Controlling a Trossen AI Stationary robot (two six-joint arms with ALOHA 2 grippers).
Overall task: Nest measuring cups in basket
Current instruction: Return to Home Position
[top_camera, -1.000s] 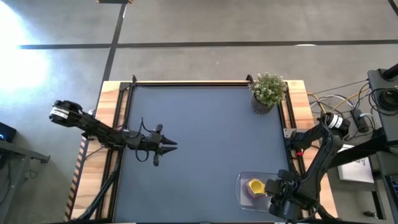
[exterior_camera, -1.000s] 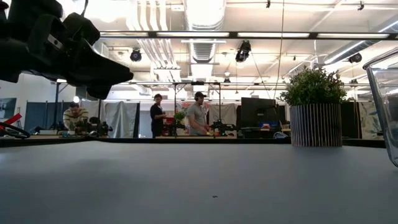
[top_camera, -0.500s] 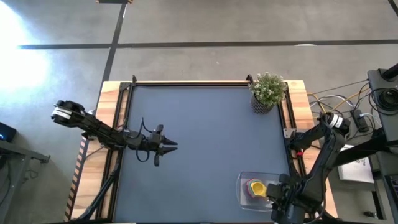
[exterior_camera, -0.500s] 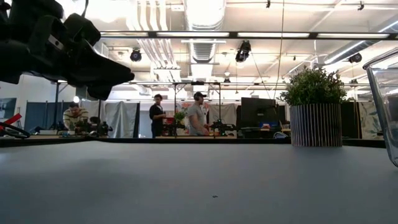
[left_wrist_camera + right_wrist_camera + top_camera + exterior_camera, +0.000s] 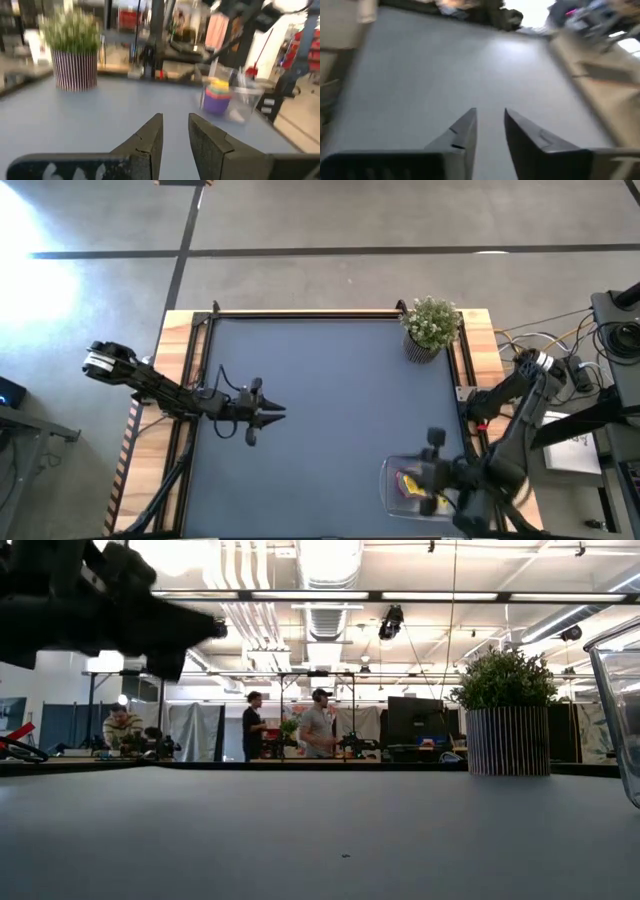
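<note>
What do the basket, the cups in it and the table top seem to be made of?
The basket: likely clear glossy plastic; the room shows through its walls. The measuring cups: probably opaque plastic, in flat bright colours. The table top: matte dark blue-grey sheet, no glare; material unclear.

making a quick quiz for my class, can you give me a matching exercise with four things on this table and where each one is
Things:
1. potted plant
2. measuring cups
3. left gripper
4. right gripper

Places:
a. stacked inside the basket
b. over the left half of the table
c. top right corner of the table in the high view
d. at the basket, lower right of the table in the high view

Pairs: 1-c, 2-a, 3-b, 4-d
</note>
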